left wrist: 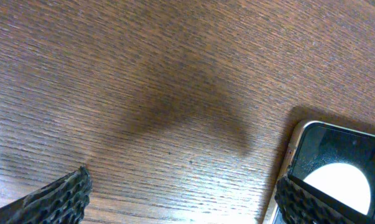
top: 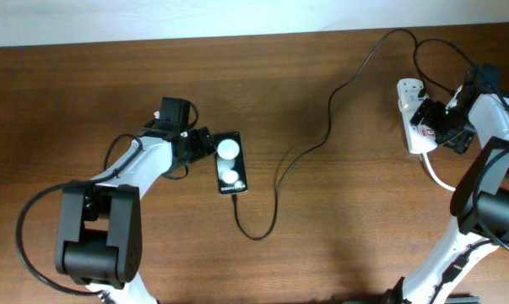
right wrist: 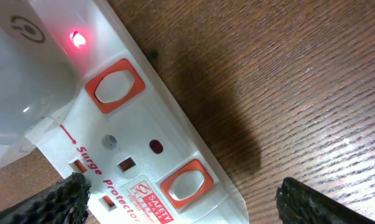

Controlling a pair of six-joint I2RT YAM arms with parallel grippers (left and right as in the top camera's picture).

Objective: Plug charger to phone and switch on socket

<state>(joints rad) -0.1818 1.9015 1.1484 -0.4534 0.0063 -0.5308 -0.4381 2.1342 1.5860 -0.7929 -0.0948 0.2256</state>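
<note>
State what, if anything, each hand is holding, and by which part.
Nothing. The left hand is open by the phone; the right hand is open over the power strip.

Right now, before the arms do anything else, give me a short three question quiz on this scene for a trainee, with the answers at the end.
1. True or false: the left gripper has its jaws open, with the phone near one finger.
2. What sits directly below the right gripper? A the phone, B the socket, C neither.
3. Fill in: the small light on the socket glows ____.
Key: 1 true; 2 B; 3 red.
</note>
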